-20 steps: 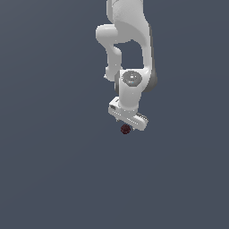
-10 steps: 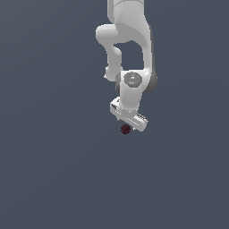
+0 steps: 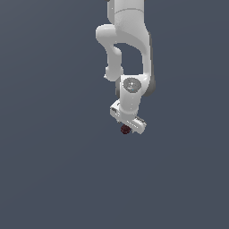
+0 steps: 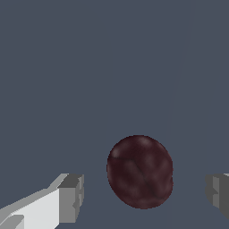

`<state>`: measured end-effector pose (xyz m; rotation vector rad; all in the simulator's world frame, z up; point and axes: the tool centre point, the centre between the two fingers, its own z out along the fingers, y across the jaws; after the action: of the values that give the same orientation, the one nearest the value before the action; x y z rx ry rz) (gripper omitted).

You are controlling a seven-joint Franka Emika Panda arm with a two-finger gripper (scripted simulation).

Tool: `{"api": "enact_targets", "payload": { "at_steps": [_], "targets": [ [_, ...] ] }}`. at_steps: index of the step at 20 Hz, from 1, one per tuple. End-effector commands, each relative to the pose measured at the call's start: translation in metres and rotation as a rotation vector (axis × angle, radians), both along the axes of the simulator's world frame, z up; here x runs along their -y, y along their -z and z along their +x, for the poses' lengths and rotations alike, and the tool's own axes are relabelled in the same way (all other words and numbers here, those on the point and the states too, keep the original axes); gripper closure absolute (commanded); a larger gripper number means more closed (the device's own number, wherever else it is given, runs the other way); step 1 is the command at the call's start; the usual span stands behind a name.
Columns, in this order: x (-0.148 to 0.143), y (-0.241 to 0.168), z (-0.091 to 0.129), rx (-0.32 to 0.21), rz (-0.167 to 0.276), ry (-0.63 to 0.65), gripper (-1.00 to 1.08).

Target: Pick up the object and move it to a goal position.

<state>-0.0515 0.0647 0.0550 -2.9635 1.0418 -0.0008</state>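
The arm was the biggest thing there, white, hanging from the top of the exterior view over a plain dark grey-blue floor. It bent through a chunky elbow, then ran down to a round wrist joint w/ a grey disc on its face.

Below the wrist sat the gripper, white, its body tilted, much smaller than the arm above it.

Smallest of all was the ball, dark maroon, right at the gripper's lower end, a speck next to the white body. In the exterior view it peeked out just under the gripper, partly hidden by it.

The wrist view gave the closer look. The ball was roundish, slightly lumpy, mottled red-brown. The fingers stood spread wide, one grey pad on either side of the ball. Clear floor showed between ball and each pad, so nothing was touching; the gap looked a bit narrower on one side than the other. Fingers released, then, not grasping anything, w/ the ball sitting between them approx. in line w/ the pads.
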Motion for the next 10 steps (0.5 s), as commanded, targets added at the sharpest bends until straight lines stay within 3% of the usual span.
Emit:
{"api": "enact_targets", "payload": {
  "at_steps": [1, 8, 9, 10],
  "targets": [
    [0.000, 0.013, -0.001, -0.001, 0.000, 0.001, -0.92],
    [0.000, 0.027, 0.000, -0.001, 0.000, 0.002, -0.92],
    [0.000, 0.027, 0.000, -0.001, 0.000, 0.002, 1.08],
    [0.000, 0.027, 0.000, -0.001, 0.000, 0.002, 1.08]
  ]
}}
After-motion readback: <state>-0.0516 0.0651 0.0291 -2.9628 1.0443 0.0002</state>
